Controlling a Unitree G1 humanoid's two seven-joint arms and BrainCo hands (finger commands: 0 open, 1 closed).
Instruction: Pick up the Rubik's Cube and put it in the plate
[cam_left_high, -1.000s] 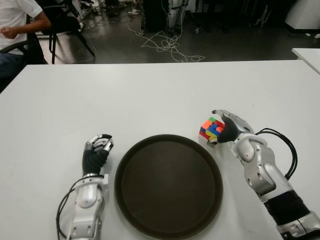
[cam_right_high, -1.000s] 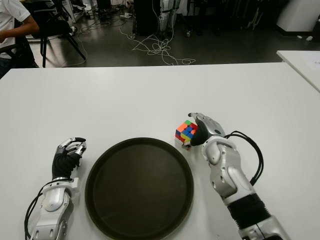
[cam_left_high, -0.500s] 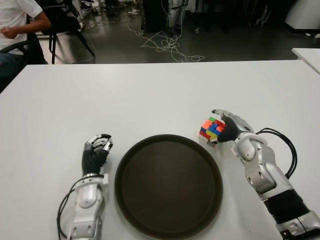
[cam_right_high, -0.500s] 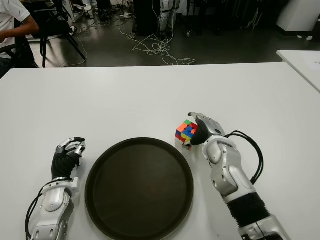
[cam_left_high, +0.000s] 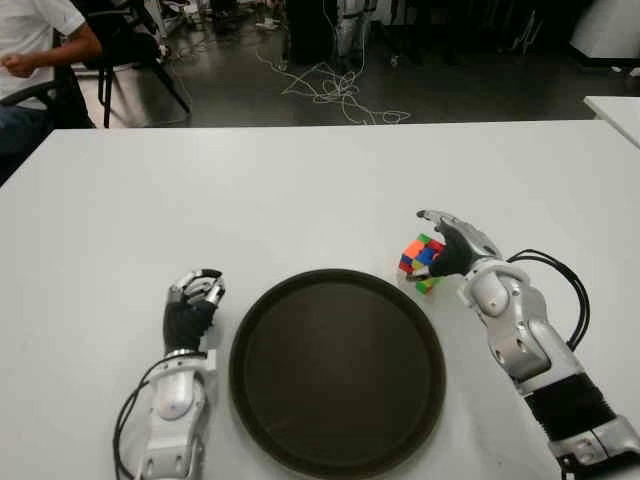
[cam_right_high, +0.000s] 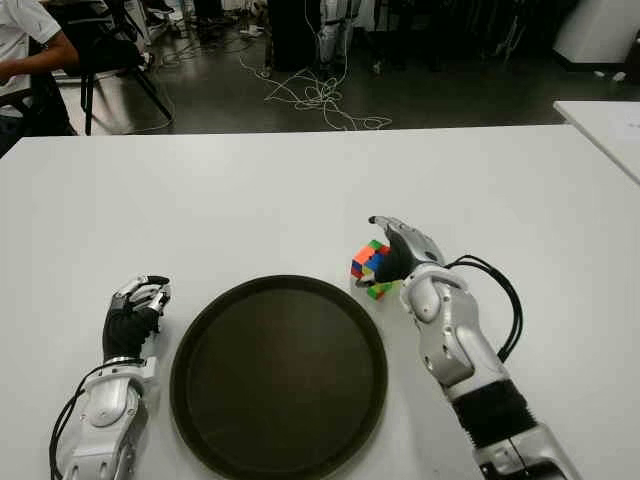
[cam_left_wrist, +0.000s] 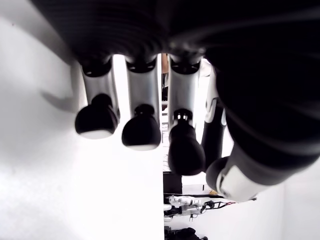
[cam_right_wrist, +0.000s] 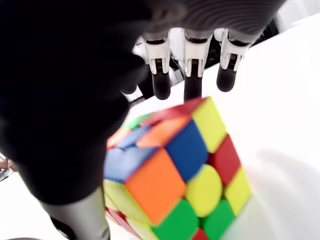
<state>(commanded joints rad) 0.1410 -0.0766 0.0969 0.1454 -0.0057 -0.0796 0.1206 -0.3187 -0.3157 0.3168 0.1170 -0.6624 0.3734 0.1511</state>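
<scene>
The Rubik's Cube (cam_left_high: 419, 259) stands tilted on the white table (cam_left_high: 300, 190), just off the far right rim of the round dark plate (cam_left_high: 335, 370). Its layers are in line, and a green piece shows below the thumb that crosses in front of it. My right hand (cam_left_high: 441, 240) is cupped against the cube's right side. In the right wrist view the cube (cam_right_wrist: 175, 170) fills the space before the palm. The fingers (cam_right_wrist: 192, 85) stretch straight past its far edge, and the thumb shows beside it. My left hand (cam_left_high: 195, 296) shows left of the plate, fingers curled, holding nothing.
A person (cam_left_high: 40, 40) sits on a chair beyond the table's far left corner. Loose cables (cam_left_high: 335, 90) lie on the floor behind the table. The corner of another white table (cam_left_high: 615, 108) shows at the far right.
My right hand has shifted a little farther from me and its fingers have closed slightly over the cube. The cube has stayed in place. The left hand has stayed still.
</scene>
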